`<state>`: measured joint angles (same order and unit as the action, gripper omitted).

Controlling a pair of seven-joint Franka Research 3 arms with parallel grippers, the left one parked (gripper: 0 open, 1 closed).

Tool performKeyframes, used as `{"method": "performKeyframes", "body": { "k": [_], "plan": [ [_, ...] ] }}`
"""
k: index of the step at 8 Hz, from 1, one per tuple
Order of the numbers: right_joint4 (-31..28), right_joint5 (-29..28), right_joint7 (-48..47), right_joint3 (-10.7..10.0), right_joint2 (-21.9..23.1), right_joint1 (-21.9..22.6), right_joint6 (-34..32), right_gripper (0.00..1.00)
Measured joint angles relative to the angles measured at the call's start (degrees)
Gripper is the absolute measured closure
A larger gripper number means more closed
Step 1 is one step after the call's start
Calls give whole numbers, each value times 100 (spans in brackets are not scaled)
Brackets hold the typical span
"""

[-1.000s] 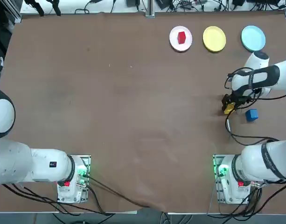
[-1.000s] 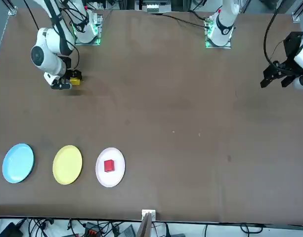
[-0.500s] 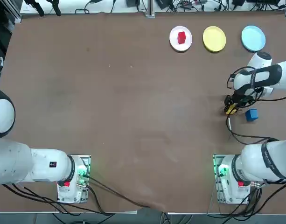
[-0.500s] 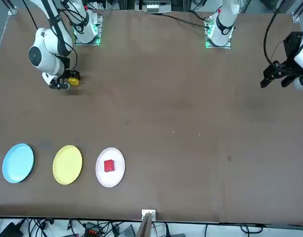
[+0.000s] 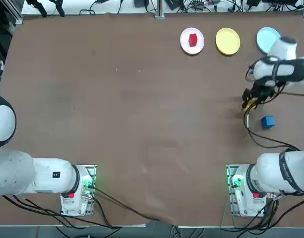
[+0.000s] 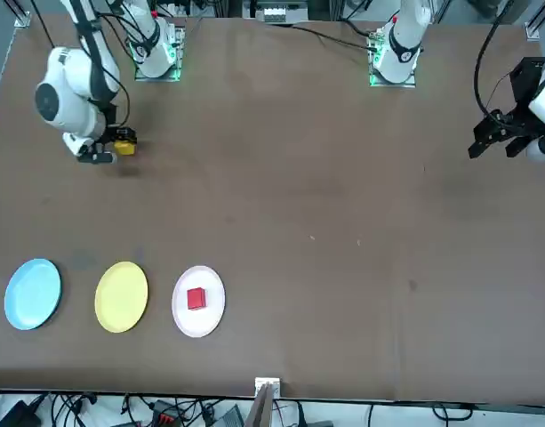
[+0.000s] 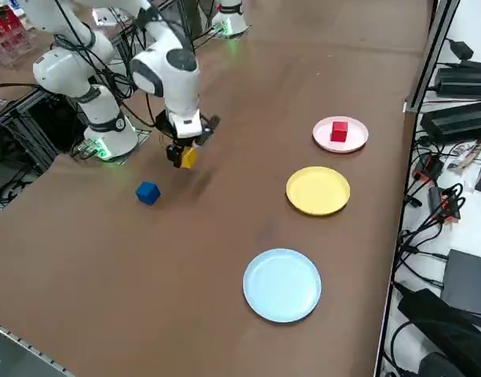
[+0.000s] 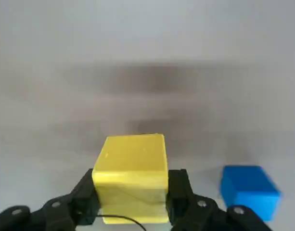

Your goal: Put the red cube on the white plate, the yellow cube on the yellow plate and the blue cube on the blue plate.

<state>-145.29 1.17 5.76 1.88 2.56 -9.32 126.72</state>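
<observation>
My right gripper [image 5: 249, 103] [image 6: 119, 147] [image 7: 184, 156] [image 8: 132, 192] is shut on the yellow cube [image 8: 133, 171] [image 7: 188, 158] [image 6: 124, 148] [image 5: 249, 104] and holds it lifted above the table. The blue cube [image 5: 267, 122] [image 7: 147, 192] [image 8: 248, 188] lies on the table close by, toward the arm's base. At the far edge stand three plates in a row. The red cube [image 5: 193, 39] [image 6: 196, 298] [image 7: 339, 130] rests on the white plate [image 5: 184, 45] [image 6: 210, 318] [image 7: 351, 142]. The yellow plate [image 5: 227, 41] [image 6: 121, 296] [image 7: 318, 190] and the blue plate [image 5: 264, 38] [image 6: 32, 294] [image 7: 282, 284] hold nothing.
A black cable [image 5: 256, 139] trails from the right arm across the table near the blue cube. The right arm's base [image 5: 243, 191] with its green light sits at the near edge. Cables and boxes [image 7: 460, 86] lie beyond the far table edge.
My right gripper has risen with the yellow cube and moved away from the blue cube, toward the row of plates. The cubes and plates on the table stay put.
</observation>
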Motion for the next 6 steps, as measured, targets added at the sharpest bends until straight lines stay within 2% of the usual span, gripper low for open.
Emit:
{"method": "performKeyframes", "body": {
  "k": [1, 3, 4, 6],
  "plan": [
    [550, 0, 0, 19, -11, 20, -344, 30],
    [1608, 0, 0, 36, -297, 47, -599, 30],
    [2233, 0, 1, 39, -578, 53, -863, 30],
    [3814, -2, 9, 41, -1421, 75, -1553, 30]
  ]
}}
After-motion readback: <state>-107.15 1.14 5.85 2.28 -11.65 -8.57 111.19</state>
